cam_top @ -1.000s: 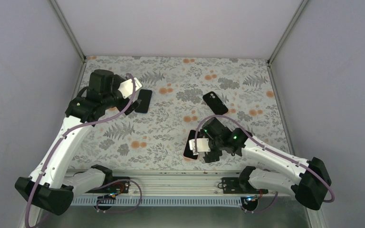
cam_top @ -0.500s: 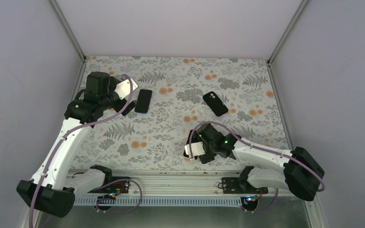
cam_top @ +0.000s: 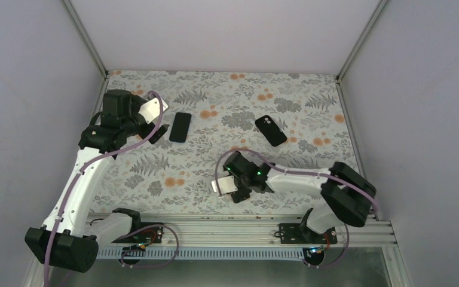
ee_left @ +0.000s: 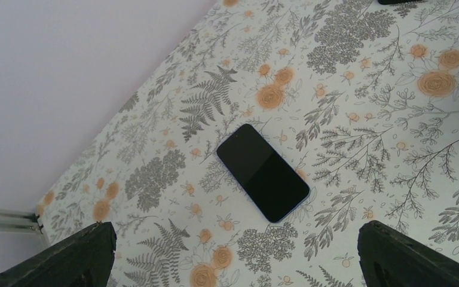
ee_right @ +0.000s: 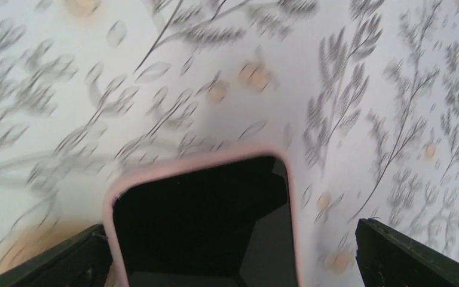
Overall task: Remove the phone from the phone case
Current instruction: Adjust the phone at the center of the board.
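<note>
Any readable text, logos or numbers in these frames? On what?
No text, logo or number reads in any view.
Bare phone: screen dark, no marks showing.
Pink-cased phone: screen dark, view motion-blurred, nothing legible.
Black item farther back on the table: too small to tell whether it carries a mark.

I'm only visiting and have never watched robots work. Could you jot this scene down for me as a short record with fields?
Surface: floral-patterned table
Left hand: open, over the table, black phone lying ahead of it, untouched
Right hand: open, fingers on either side of the pink-cased phone, screen up
Also there: dark phone-shaped item farther back; phone or case unclear
Task state: phone not yet out of its case
</note>
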You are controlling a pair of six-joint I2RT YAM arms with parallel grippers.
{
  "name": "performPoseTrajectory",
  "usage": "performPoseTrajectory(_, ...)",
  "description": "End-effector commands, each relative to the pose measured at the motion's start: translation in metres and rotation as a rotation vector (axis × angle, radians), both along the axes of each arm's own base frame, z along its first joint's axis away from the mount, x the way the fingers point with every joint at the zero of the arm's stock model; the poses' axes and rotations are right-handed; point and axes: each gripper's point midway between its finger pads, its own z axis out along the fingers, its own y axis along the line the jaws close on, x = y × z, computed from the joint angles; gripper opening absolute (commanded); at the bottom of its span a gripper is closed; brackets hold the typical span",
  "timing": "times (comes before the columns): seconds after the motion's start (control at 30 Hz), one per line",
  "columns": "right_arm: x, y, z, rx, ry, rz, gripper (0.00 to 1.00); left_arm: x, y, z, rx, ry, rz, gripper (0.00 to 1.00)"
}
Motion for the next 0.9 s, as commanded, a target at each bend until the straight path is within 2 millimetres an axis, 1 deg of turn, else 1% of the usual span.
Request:
performPoseTrajectory(0.0,0.004,0.030,-0.005,0.003,0.091,-0.014,1.00,0.002,-0.005,0.005,-0.023,-0.015,-0.039,1.00)
performPoseTrajectory(0.07,0.004,0.033,-0.012,-0.035,0.130,-0.018,1.00,0.000,-0.004,0.005,-0.022,-0.013,-0.046,1.00)
performPoseTrajectory(0.1,0.003,0.030,-0.022,-0.077,0.168,-0.034,1.00,-0.001,-0.003,0.005,-0.019,-0.011,-0.047,1.00)
performPoseTrajectory(0.13,0.005,0.032,-0.024,-0.081,0.195,-0.045,1.00,-0.002,-0.002,0.005,-0.017,-0.011,-0.049,1.00)
performPoseTrajectory(0.23,0.004,0.023,-0.024,-0.101,0.282,-0.081,1.00,-0.007,0.001,-0.001,-0.006,-0.001,-0.056,1.00)
performPoseTrajectory(0.4,0.017,-0.005,-0.022,-0.108,0.356,-0.166,1.00,-0.013,0.001,-0.011,-0.023,0.028,-0.076,1.00)
performPoseTrajectory(0.57,0.019,-0.036,-0.026,-0.147,0.408,-0.209,1.00,-0.014,-0.001,-0.013,-0.040,0.041,-0.091,1.00)
performPoseTrajectory(0.73,0.012,-0.062,-0.038,-0.198,0.447,-0.245,1.00,-0.011,-0.007,-0.014,-0.067,0.065,-0.109,1.00)
performPoseTrajectory(0.87,0.001,-0.082,-0.048,-0.229,0.464,-0.232,1.00,-0.011,-0.014,-0.019,-0.100,0.101,-0.139,1.00)
